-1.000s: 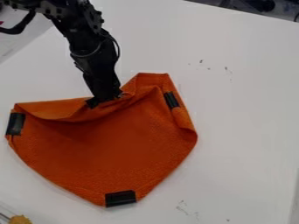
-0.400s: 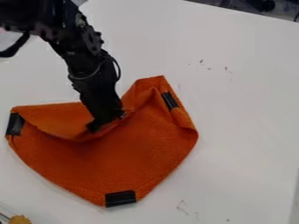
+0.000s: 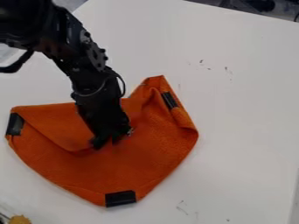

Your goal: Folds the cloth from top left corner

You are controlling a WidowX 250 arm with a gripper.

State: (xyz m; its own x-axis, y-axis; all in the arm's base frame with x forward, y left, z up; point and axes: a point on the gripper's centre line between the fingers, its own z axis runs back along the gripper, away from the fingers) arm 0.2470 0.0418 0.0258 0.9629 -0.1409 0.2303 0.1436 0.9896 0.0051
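The black gripper [image 3: 109,142] hangs low over the middle of the orange cloth [image 3: 140,162], with its fingers slightly apart and orange showing between them. The cloth's upper left part is turned over into a flap [image 3: 55,124] that lies toward the middle, its lower edge ending beside the fingertips. Folds rise to a peak at the cloth's top right. Behind the gripper, part of the flap is hidden. Black clips or bands sit on the left, right and bottom edges of the cloth.
The white table [image 3: 239,113] surrounds the cloth and has small dark marks. A yellowish-brown object [image 3: 20,219] is at the bottom left corner. Dark items lie beyond the table's edge at the top right.
The gripper has moved down the view toward the cloth's middle, and the upper edge has folded further over with it. Its fingers now show a small gap.
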